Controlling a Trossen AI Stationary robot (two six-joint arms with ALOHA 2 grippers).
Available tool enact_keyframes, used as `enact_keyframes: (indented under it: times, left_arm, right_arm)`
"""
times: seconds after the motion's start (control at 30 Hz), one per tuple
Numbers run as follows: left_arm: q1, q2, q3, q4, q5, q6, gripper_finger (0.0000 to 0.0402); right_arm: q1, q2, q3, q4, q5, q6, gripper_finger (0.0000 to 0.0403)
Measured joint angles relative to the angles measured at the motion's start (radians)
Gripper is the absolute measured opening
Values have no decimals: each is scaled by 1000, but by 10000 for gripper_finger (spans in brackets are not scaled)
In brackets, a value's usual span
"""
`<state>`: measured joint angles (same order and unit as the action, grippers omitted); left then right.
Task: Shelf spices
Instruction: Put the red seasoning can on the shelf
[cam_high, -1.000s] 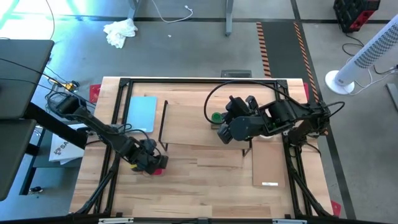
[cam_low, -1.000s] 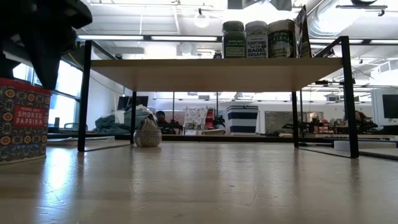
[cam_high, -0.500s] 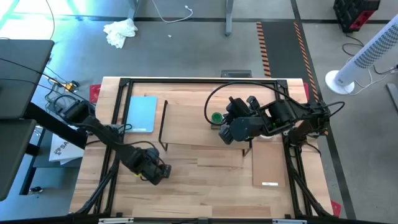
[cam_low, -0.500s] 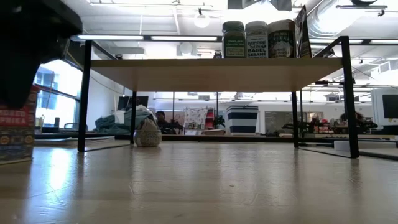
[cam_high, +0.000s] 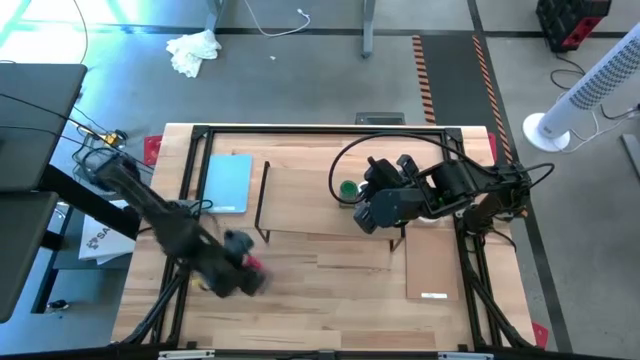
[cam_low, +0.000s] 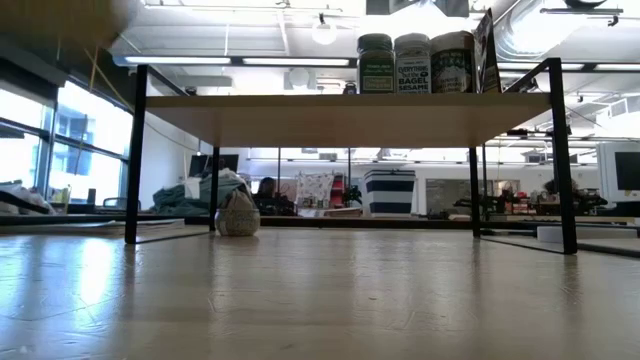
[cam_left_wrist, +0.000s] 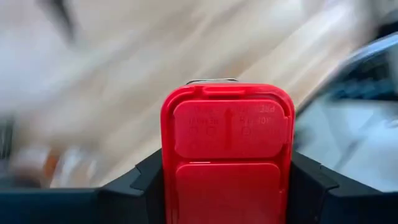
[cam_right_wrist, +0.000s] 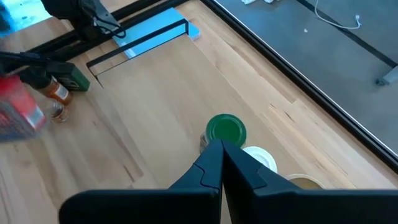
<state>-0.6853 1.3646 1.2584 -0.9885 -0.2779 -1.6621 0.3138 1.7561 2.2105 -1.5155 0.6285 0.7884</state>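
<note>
Carrying a red-topped tin (cam_left_wrist: 227, 152) is the step we judge to be in hand: the left gripper (cam_high: 243, 270) is clamped on it near the table's front-left, fingers (cam_left_wrist: 134, 186) pressed against both sides of the red lid, tin clear of the wood. The shelf (cam_high: 330, 200) stands mid-table; three jars already sit on its plank near the right end, a green-topped jar (cam_low: 375, 63), a white-topped jar (cam_low: 411, 63) and a tan-topped jar (cam_low: 452, 62), side by side.

Next move, as we judge it: raise the tin above plank height and cross toward a free stretch of the plank, beside that row.

In the way: the right gripper (cam_right_wrist: 221, 152), fingers together and holding nothing, hovers just over the jar row. Also around: a light-blue pad (cam_high: 227, 182) at the shelf's left end, a loose thin board (cam_high: 432, 262) at right, and two more small spice jars (cam_right_wrist: 55, 96) seen in the right wrist view.
</note>
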Motion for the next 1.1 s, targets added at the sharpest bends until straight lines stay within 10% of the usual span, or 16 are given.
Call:
enact_keyframes:
  times: [0.27, 0.6, 1.1]
  left_arm:
    - [251, -119, 248, -310, -233, 359, 203]
    - [689, 46, 392, -367, 15, 926, 203]
    - [730, 261, 438, -429, 172, 1260, 203]
  right_arm:
    - [-5, 0, 0, 0, -3, 22, 0]
    - [-19, 0, 0, 15, -35, 44, 0]
    - [-19, 0, 0, 12, -35, 67, 0]
